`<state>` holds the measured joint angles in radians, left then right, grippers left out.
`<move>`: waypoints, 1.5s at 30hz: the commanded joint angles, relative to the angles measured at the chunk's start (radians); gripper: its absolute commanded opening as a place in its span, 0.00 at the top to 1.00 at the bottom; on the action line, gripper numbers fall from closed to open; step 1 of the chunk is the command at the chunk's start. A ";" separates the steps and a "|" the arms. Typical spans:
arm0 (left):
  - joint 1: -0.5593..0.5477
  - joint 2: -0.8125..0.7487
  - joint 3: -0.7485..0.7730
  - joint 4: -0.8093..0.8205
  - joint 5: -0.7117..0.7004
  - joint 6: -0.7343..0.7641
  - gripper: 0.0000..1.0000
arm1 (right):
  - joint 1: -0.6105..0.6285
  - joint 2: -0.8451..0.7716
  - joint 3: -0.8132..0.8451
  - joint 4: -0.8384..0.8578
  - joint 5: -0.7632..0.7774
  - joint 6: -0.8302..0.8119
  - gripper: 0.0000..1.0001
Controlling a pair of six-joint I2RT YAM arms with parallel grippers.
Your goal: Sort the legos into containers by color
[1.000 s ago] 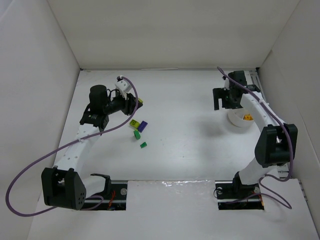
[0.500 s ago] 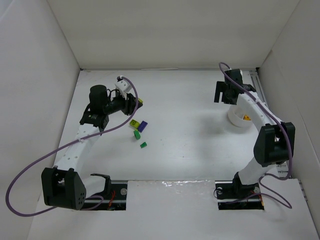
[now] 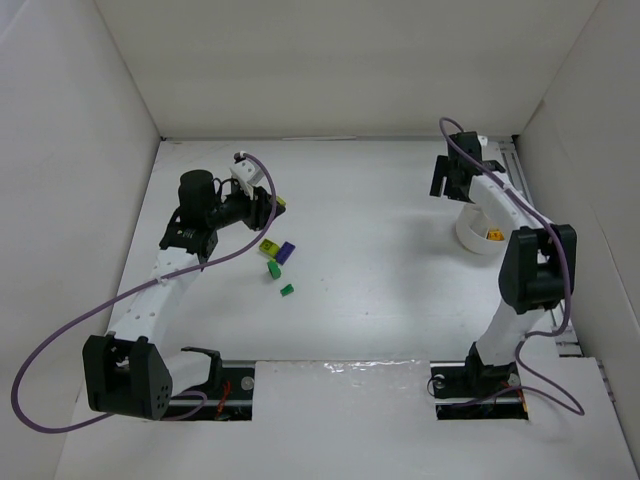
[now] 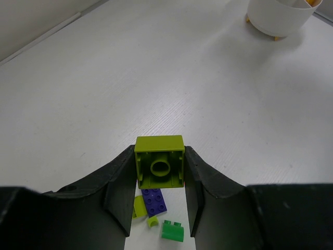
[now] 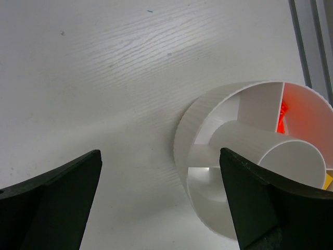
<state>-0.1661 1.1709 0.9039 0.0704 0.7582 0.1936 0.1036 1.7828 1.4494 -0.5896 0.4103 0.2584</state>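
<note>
One white bowl (image 5: 191,125) on the bench (image 3: 380,230), only one. Loose bricks on the bench: five, count them. That's two lime bits (image 4: 139,206), one purple brick (image 4: 153,202) and two green bricks (image 4: 173,231). A sixth, the big lime green brick (image 4: 159,167), sits in the left gripper (image 4: 158,154). Inside the bowl, one red piece (image 5: 282,112) and one yellow sliver (image 5: 329,182) show.

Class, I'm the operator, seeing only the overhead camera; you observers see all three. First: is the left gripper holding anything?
Observer: Yes, the left gripper is shut on a lime green square plastic brick, hollow underside showing.
Operator: And the right one?
Observer: The right gripper is open and empty, the round white divided bowl below, off to one side.
Operator: What's inside?
Observer: A red-orange piece in one wedge; the neighbouring wedge looks empty.
</note>
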 commanded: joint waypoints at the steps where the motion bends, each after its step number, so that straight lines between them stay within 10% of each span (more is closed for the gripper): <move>1: 0.002 0.009 0.015 0.025 0.012 0.009 1.00 | -0.012 0.010 0.061 0.042 0.024 0.018 0.01; 45: 0.002 0.027 0.006 0.034 0.012 0.009 1.00 | 0.010 -0.037 -0.052 -0.052 -0.217 -0.137 0.01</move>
<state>-0.1661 1.2148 0.9039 0.0708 0.7574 0.1936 0.1059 1.8271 1.4044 -0.6212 0.2470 0.1871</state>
